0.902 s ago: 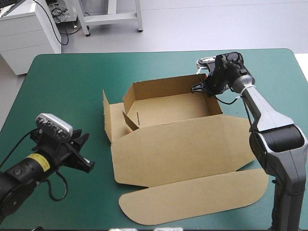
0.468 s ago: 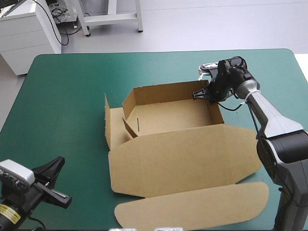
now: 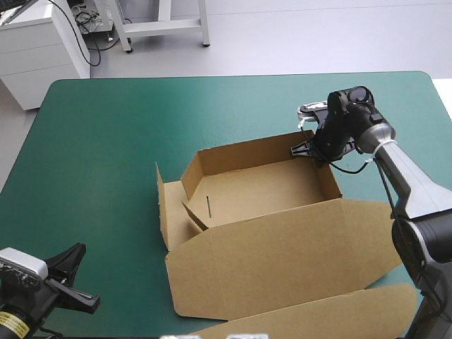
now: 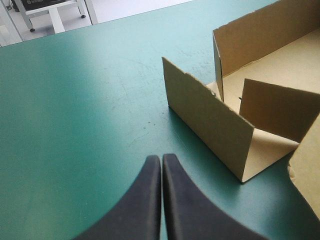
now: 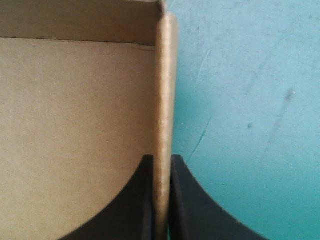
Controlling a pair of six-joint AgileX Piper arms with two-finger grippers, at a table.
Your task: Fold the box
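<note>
The brown box (image 3: 261, 185) stands as an open tray right of the table's middle. Its walls are raised and its lid (image 3: 282, 258) lies flat toward the front edge. My right gripper (image 3: 311, 149) is at the tray's far right corner, shut on the box's right wall (image 5: 165, 75), one black finger inside and one outside. My left gripper (image 3: 79, 277) hovers low at the near left corner, shut and holding nothing. In the left wrist view the box's left flap (image 4: 210, 117) stands upright ahead of the left gripper (image 4: 161, 159), well apart from it.
The lid's rounded tuck flap (image 3: 325, 316) reaches the table's front edge. Bare teal-green cover (image 3: 99, 148) spreads left of the box and behind it. The table's right edge lies close beyond the right arm.
The box has slid toward the front and a little right, held by my right gripper. My left arm drew back to the near left corner earlier and has barely moved since.
</note>
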